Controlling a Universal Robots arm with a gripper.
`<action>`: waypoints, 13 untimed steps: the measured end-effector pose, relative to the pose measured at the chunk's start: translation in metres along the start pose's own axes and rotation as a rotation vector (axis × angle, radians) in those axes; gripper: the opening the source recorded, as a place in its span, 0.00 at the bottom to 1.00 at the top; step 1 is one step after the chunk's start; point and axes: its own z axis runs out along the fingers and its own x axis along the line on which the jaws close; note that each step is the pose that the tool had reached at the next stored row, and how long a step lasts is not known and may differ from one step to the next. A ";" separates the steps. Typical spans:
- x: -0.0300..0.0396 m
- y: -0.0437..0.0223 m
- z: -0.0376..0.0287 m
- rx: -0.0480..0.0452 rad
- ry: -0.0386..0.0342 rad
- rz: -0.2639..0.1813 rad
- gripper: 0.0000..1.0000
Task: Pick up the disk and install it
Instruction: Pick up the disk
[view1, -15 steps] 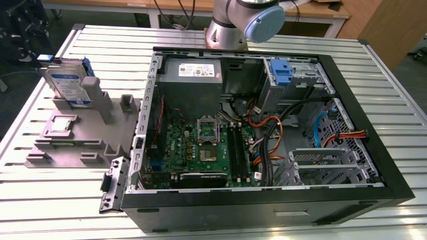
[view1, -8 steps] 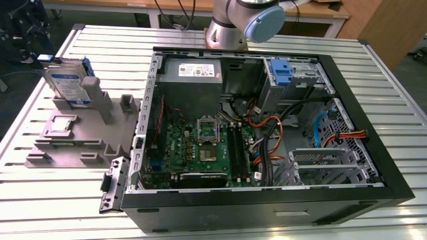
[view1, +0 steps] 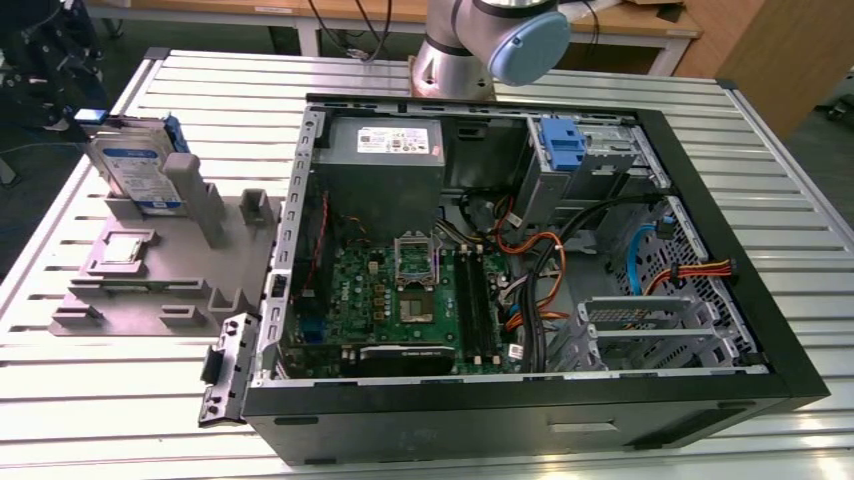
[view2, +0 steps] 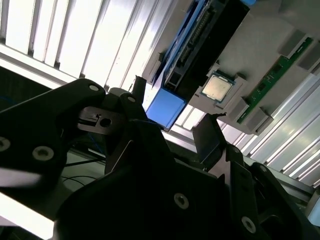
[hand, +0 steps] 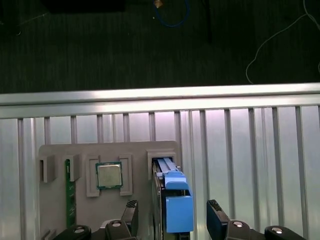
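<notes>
Barely started: tool (hand: 173, 207) hangs spread wide around the disk (hand: 178, 197), not gripping; disk sits in its holder (hand: 59, 151), uninstalled.

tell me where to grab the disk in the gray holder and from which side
Grip the disk by its free top edge, a finger on each flat face, coming straight down. It stands on edge in a slot of the gray holder, so its lower part is walled in. The open gripper has a fingertip on either side of its blue frame.
</notes>
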 end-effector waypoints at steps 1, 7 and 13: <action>0.0000 -0.0001 0.0015 -0.0024 0.0001 0.000 0.65; -0.0017 -0.0001 0.0105 -0.0133 0.0000 0.001 0.65; -0.0030 0.0008 0.0190 -0.0141 -0.0023 0.001 0.65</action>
